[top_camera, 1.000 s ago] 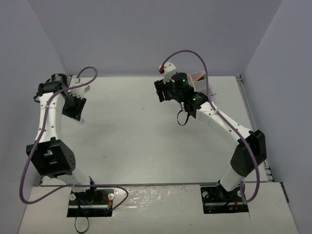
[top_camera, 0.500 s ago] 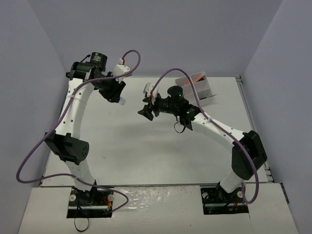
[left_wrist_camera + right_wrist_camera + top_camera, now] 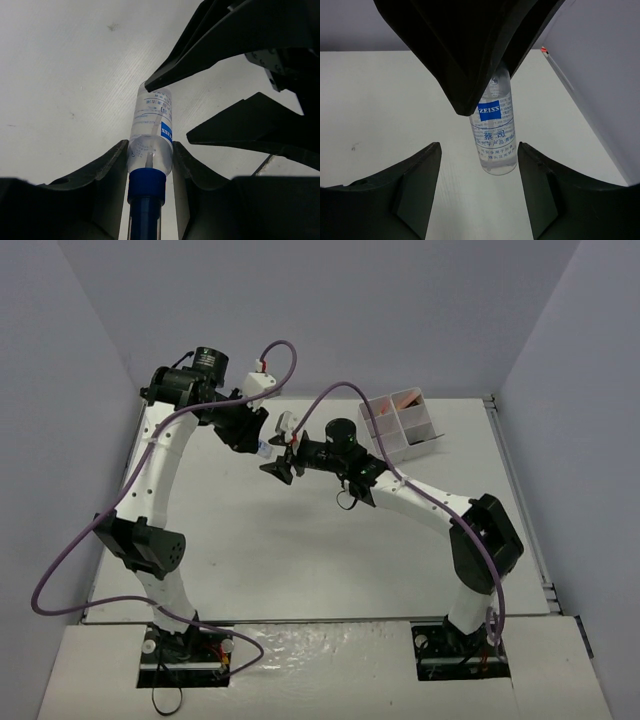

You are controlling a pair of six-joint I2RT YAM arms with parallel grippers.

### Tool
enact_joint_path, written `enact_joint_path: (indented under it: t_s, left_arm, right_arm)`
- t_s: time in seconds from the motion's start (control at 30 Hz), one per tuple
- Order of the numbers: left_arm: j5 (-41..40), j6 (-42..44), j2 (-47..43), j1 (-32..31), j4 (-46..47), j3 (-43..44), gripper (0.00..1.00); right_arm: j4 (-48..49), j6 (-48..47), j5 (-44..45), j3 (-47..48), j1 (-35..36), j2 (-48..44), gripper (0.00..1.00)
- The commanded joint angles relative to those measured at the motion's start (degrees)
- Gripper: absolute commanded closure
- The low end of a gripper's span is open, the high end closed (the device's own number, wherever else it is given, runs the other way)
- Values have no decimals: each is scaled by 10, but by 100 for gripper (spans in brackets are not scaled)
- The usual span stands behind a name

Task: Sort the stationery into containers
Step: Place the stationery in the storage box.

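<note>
My left gripper (image 3: 262, 444) is shut on a small clear spray bottle (image 3: 152, 127) with a blue cap and a blue ZEISS label, held above the table at back centre. My right gripper (image 3: 280, 455) is open and faces it tip to tip. In the right wrist view the bottle's base (image 3: 495, 135) hangs between my right gripper's (image 3: 479, 147) spread fingers without touching them. The white organiser box (image 3: 400, 428) stands at the back right, with something peach-pink (image 3: 404, 398) in a rear compartment. No pens, scissors or tape show.
Both arms cross the middle of the table and meet near the back. Purple cables loop above each arm. Grey walls close in the left, back and right sides. The right arm's dark fingers (image 3: 235, 125) fill the left wrist view's right side.
My left arm has swung from the far left towards the centre with the bottle. My right arm has swung left, away from the organiser, to meet it.
</note>
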Motion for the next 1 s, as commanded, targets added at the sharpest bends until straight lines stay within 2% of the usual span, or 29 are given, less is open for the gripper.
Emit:
enact_joint_path:
  t_s: [0.0, 0.17, 0.67, 0.8, 0.87, 0.97]
  left_arm:
    - [35, 3, -23, 2, -168, 30, 100]
    - [46, -3, -23, 1, -171, 18, 100]
    - [60, -7, -24, 1, -171, -1, 100]
    - [59, -5, -24, 1, -171, 0, 100]
    - [59, -5, -23, 1, -171, -1, 100]
    - [62, -6, -22, 1, -171, 3, 100]
  right_arm:
    - [41, -27, 13, 41, 7, 1, 42]
    - [40, -35, 19, 49, 7, 6, 46]
    - [71, -32, 41, 66, 25, 23, 46]
    - [71, -35, 42, 70, 25, 25, 51]
    - [63, -39, 39, 71, 25, 26, 63]
    - [47, -45, 37, 73, 25, 27, 89]
